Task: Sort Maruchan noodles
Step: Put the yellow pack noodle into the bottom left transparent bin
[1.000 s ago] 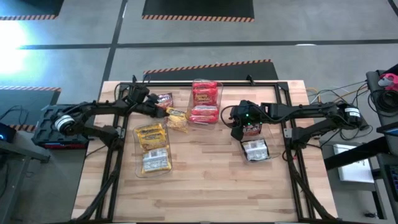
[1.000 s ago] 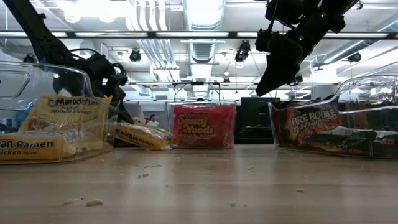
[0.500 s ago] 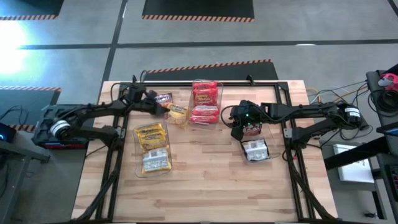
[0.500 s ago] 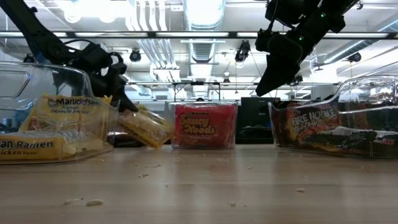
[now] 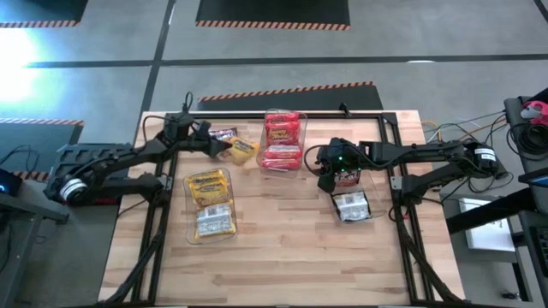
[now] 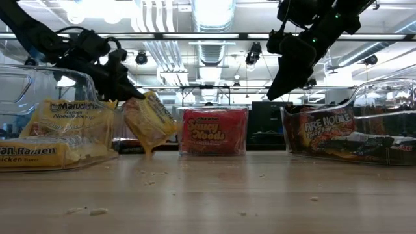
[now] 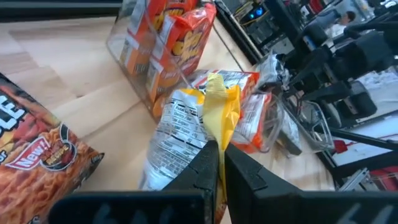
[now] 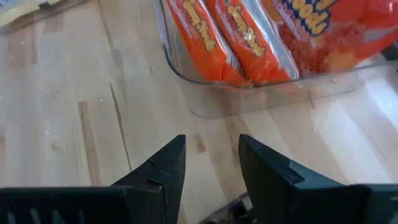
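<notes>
At the surface's far left, the left claw point(image 6: 133, 96) pinches a yellow noodle packet point(image 6: 150, 121) by its edge, dangling long-axis down; the yellow-packet bin point(image 5: 211, 204) lies toward six o'clock, nearer this arm.

Overhead, table-level, two wrist views

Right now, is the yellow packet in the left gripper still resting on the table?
No. In the low view the yellow packet hangs from the shut left gripper, with only its lower corner reaching the table.
</notes>
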Robot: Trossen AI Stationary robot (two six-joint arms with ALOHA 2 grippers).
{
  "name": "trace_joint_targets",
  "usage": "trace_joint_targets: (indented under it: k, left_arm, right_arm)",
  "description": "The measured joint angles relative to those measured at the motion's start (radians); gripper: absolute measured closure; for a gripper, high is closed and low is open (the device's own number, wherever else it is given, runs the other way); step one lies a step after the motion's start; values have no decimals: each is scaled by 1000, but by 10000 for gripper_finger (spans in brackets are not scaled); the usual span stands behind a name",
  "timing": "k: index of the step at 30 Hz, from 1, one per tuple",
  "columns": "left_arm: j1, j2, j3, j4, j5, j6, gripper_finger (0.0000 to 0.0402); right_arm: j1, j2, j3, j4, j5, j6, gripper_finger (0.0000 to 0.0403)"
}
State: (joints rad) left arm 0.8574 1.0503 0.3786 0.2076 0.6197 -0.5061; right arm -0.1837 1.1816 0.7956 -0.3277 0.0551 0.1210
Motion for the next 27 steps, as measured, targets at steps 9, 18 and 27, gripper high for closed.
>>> trace_joint_targets:
  k: [9, 18, 27]
  left_arm:
    - [-11, 8, 0, -81, -4, 25, 401]
    - [-36, 24, 0, -80, 0, 52, 401]
    - [-37, 24, 0, -81, 18, 100, 401]
  right_arm:
    - [-26, 78, 5, 504, -37, -102, 266]
    - [-203, 378, 224, 467, -441, -70, 254]
    - [-253, 609, 551, 265, -546, -177, 200]
